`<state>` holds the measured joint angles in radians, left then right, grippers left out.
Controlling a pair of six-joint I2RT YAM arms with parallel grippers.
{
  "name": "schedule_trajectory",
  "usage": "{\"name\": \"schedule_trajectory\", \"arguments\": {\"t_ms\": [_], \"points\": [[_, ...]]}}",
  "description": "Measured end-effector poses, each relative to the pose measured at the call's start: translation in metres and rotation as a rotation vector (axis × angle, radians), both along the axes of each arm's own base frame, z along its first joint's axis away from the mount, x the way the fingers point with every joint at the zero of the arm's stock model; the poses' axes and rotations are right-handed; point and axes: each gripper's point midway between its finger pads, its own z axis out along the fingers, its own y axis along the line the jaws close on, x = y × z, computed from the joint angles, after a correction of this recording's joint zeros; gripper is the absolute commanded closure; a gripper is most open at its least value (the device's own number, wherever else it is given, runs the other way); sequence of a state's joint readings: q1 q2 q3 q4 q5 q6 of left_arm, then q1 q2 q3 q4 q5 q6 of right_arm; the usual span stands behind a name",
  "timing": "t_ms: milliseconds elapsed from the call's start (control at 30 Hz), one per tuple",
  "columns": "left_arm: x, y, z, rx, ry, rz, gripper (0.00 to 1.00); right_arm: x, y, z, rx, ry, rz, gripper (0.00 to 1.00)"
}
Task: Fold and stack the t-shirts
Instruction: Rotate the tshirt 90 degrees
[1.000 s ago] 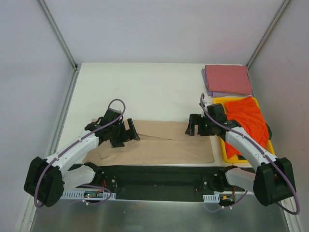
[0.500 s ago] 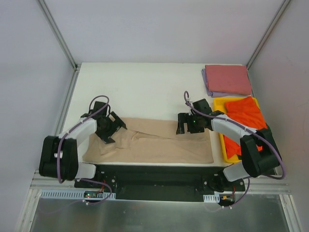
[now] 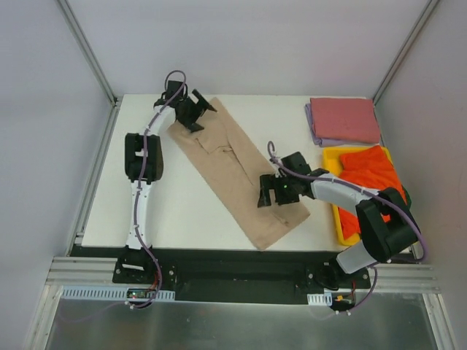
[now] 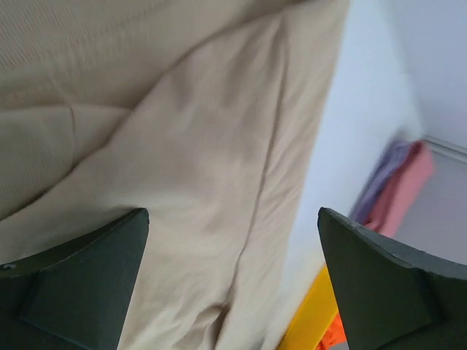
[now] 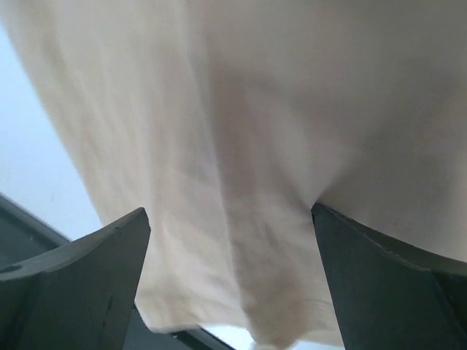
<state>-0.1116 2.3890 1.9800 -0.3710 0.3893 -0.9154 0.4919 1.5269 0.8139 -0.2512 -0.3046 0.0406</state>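
Observation:
The tan t-shirt (image 3: 233, 171) lies as a long folded strip, diagonal from the table's far left to near the front edge. My left gripper (image 3: 193, 111) is open over its far end, with the cloth (image 4: 204, 131) filling the view between the wide-apart jaws (image 4: 233, 219). My right gripper (image 3: 271, 191) is open over its near end, with the cloth (image 5: 255, 109) under the jaws (image 5: 230, 215). The dusty pink-red t-shirt (image 3: 344, 118) lies folded on the lavender t-shirt (image 3: 315, 133) at the back right. The orange-red t-shirt (image 3: 373, 182) is crumpled in the tray.
The yellow tray (image 3: 333, 152) sits at the right edge of the table, close beside my right arm. Grey walls and metal frame rails border the table on the left, back and right. The black arm-base rail runs along the front edge.
The left arm has swung from the front left to the far left corner. The tan shirt has turned from lying along the front edge to lying diagonally. The right gripper moved slightly left and nearer.

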Motion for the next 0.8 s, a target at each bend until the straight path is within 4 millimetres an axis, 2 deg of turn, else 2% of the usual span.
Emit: {"name": "schedule_trajectory", "arguments": {"t_ms": [33, 100, 133, 167, 233, 267, 433, 533, 633, 800], "points": [[0.030, -0.014, 0.005, -0.042, -0.060, -0.017, 0.01, -0.008, 0.010, 0.000, 0.010, 0.000, 0.034, 0.04], [0.077, -0.044, 0.015, -0.124, -0.185, -0.042, 0.01, -0.025, 0.033, 0.002, 0.043, 0.006, 0.107, 0.04], [0.094, -0.061, 0.017, -0.164, -0.256, -0.050, 0.01, -0.038, 0.048, 0.003, 0.063, 0.018, 0.154, 0.04], [0.100, -0.079, 0.015, -0.214, -0.288, -0.053, 0.01, -0.050, 0.062, 0.003, 0.083, 0.028, 0.197, 0.04], [0.097, -0.108, 0.011, -0.280, -0.295, -0.055, 0.01, -0.071, 0.083, 0.005, 0.105, 0.045, 0.267, 0.04], [0.095, -0.124, 0.016, -0.301, -0.312, -0.061, 0.01, -0.077, 0.089, 0.005, 0.108, 0.053, 0.286, 0.04], [0.081, -0.171, 0.020, -0.316, -0.339, -0.104, 0.01, -0.080, 0.092, 0.009, 0.091, 0.061, 0.292, 0.04], [0.079, -0.178, 0.017, -0.298, -0.359, -0.113, 0.01, -0.078, 0.091, 0.011, 0.083, 0.056, 0.284, 0.04], [0.081, -0.174, 0.019, -0.279, -0.382, -0.120, 0.01, -0.078, 0.088, 0.015, 0.078, 0.048, 0.279, 0.04], [0.081, -0.165, 0.040, -0.213, -0.430, -0.145, 0.01, -0.076, 0.083, 0.029, 0.070, 0.003, 0.282, 0.04]]}}
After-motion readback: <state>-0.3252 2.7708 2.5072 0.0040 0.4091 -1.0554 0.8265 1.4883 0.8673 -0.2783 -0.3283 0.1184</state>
